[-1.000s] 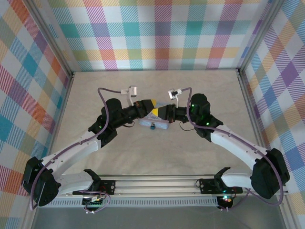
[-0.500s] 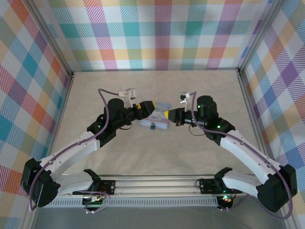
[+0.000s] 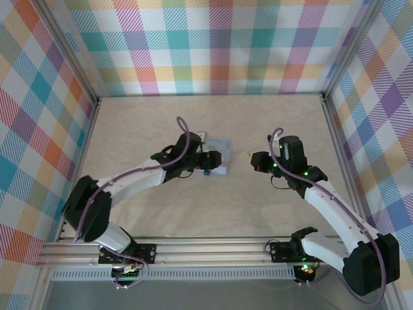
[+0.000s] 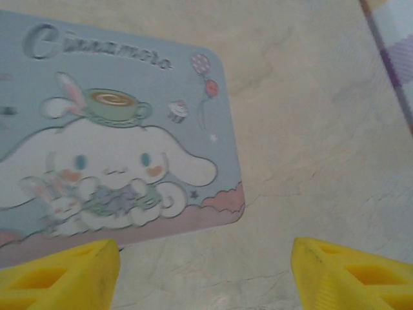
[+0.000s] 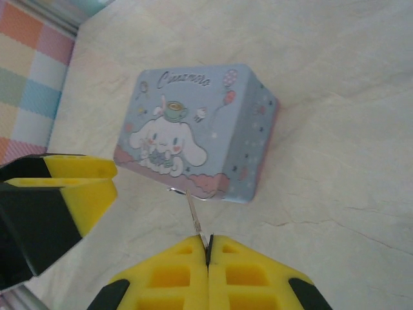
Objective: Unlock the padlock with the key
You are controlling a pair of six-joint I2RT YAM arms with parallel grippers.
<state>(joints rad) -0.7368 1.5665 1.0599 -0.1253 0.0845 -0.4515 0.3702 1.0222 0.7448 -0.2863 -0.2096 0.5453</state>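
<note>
1. Since a second ago, when both grippers met over the tin (image 3: 222,169), the right gripper (image 3: 253,159) has drawn back to the right and now sits clear of it. The left arm (image 3: 129,184) has swung round and reaches in from the left, putting the left gripper (image 3: 208,161) at the tin's left side.
2. Your right gripper has its fingers pressed together, clamped on the key (image 5: 193,216). The thin silvery blade sticks out from between the fingertips and points at the tin's lower edge. You cannot tell whether the tip touches anything.
3. Your left gripper stands apart with nothing between its jaws. In the left wrist view the two yellow fingers (image 4: 61,271) flank bare worktop (image 4: 310,129), just off the tin's corner.
4. The padlock (image 3: 206,172) is a small dark spot at the tin's near edge, just below the left gripper in the top view. It is too small for you to tell how the shackle stands.
5. The tin lies flat near the middle of the worktop, printed lid up.
</note>
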